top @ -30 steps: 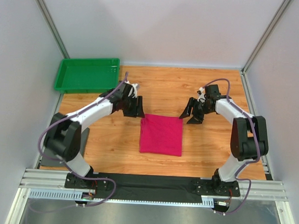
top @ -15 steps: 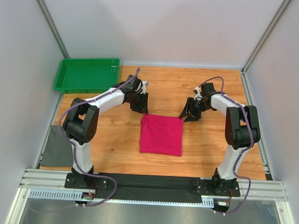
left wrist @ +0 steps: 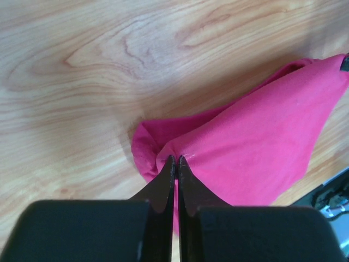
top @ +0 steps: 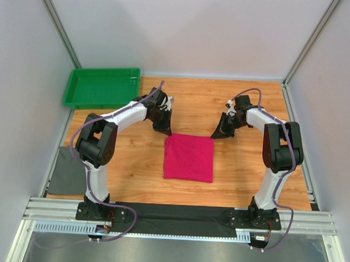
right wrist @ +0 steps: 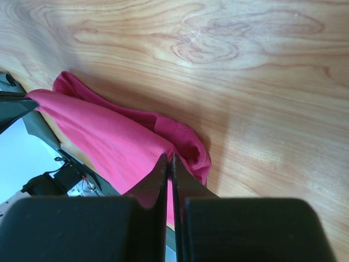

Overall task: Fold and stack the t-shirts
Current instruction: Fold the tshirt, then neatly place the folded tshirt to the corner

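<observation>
One magenta-pink t-shirt (top: 189, 158) lies folded into a rough square on the wooden table (top: 134, 158), near the middle. My left gripper (top: 166, 132) is at its far left corner, shut on a pinch of the pink fabric (left wrist: 245, 147). My right gripper (top: 214, 134) is at the far right corner, likewise shut on a fold of the t-shirt (right wrist: 114, 136). In both wrist views the cloth bunches up at the black fingertips and rises slightly off the wood.
A green plastic tray (top: 102, 87) sits at the far left corner of the table. Grey walls enclose the table on three sides. A dark mat (top: 59, 172) lies at the near left corner, and a black strip (top: 178, 214) runs along the near edge.
Both grippers have come down onto the shirt's far corners and gone from open to shut, pinching the fabric. The left arm's elbow has swung inward.
</observation>
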Controlling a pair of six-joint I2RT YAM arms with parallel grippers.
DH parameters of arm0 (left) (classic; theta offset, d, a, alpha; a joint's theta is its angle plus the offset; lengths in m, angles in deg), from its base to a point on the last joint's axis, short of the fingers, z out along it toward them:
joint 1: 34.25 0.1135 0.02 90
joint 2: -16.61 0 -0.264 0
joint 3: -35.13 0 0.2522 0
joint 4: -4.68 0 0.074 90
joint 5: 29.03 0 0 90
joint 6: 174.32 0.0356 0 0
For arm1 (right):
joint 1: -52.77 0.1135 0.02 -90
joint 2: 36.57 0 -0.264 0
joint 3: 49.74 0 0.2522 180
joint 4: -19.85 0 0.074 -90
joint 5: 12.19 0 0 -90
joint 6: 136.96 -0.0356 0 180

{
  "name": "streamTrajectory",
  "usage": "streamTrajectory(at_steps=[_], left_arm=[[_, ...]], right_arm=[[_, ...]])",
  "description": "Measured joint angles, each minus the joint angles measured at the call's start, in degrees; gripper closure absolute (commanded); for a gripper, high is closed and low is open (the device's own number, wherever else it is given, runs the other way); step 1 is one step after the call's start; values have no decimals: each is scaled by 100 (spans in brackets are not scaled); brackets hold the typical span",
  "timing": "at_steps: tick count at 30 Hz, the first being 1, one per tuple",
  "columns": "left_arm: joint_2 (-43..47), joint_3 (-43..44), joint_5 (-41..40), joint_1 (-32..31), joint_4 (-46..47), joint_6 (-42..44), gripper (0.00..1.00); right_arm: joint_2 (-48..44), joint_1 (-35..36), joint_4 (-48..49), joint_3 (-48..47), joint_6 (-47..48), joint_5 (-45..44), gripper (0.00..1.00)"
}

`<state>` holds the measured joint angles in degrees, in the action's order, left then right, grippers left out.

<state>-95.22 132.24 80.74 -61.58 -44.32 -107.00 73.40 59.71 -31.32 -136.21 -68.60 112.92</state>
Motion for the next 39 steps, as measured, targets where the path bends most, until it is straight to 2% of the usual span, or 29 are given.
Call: streamTrajectory(at_steps=[7, 11, 16, 21, 23, 24, 25, 27, 28, 29, 32, 34, 39], left_arm=[[181, 444, -9, 4, -861, -149, 100], [166, 442, 175, 125, -1121, -140, 100], [-79, 433, 446, 590, -1027, -50, 100], [-511, 544, 455, 870, -852, 146, 98], [-544, 555, 313, 859, -861, 192, 72], [-533, 555, 208, 846, -868, 245, 53], [-494, 540, 66, 841, -863, 264, 45], [-334, 404, -111, 872, -791, 251, 35], [-192, 254, -166, 879, -693, 251, 33], [20, 37, -236, 898, -660, 249, 31], [728, -505, -251, 931, -599, 262, 16], [1147, -809, -50, 933, -365, 284, 2], [1287, -1268, 542, 918, 363, 234, 0]], right_arm=[[-208, 0, -507, -87, -151, 76, 100], [63, 0, -610, -511, -186, 195, 100], [822, 9, -597, -1143, -144, 229, 99], [1215, 50, -487, -1252, -146, 295, 99], [1224, 66, -442, -1252, -146, 293, 94], [1224, 66, -407, -1255, -142, 286, 90], [1224, 66, -367, -1257, -133, 229, 75], [1222, 35, -352, -1257, -116, 127, 66], [1213, 24, -339, -1257, -90, 87, 58], [1193, 11, -345, -1257, -90, 31, 57], [1062, -13, -404, -1255, -31, -109, 48], [909, -15, -450, -1252, 33, -188, 46], [280, -13, -564, -1145, 142, -378, 46]])
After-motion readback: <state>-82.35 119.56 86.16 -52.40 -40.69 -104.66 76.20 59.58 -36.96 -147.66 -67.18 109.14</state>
